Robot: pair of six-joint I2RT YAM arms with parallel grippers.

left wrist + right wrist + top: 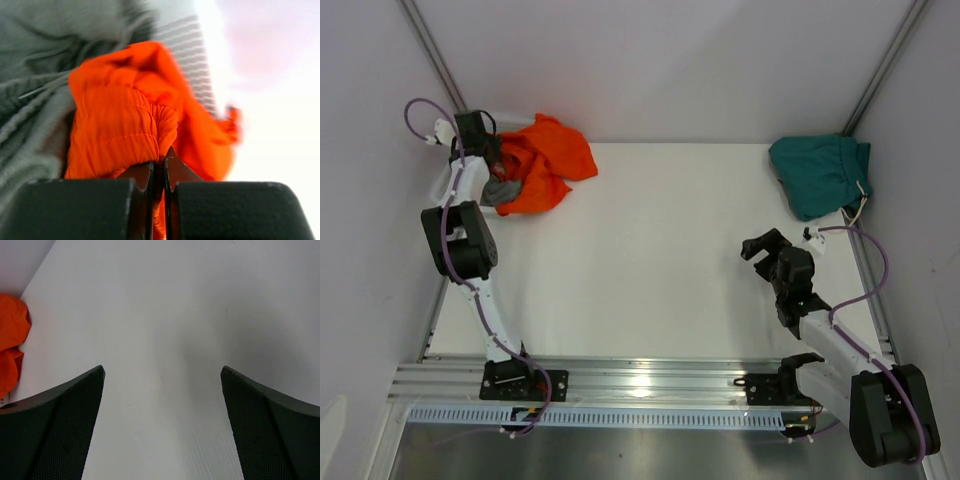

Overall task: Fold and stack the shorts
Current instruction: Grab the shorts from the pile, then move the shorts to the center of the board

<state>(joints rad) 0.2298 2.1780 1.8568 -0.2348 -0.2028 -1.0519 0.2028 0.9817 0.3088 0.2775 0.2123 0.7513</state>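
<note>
The bright orange shorts (545,160) lie crumpled at the table's far left corner. My left gripper (498,158) is raised at their left edge. In the left wrist view this gripper (160,162) is shut on a fold of the orange shorts (120,125), with cloth pinched between the jaws. A dark teal-green pair of shorts (818,172) sits bunched at the far right corner, its white drawstring (860,205) trailing toward me. My right gripper (763,246) hovers open over bare table to the near left of the teal pair. In its own view the right gripper (162,369) holds nothing.
A grey cloth (500,190) with a cord lies under the orange shorts' near-left edge, filling the left of the left wrist view (40,100). White walls with metal frame posts (435,55) close the table in. The orange shorts (10,340) show at the right wrist view's left edge.
</note>
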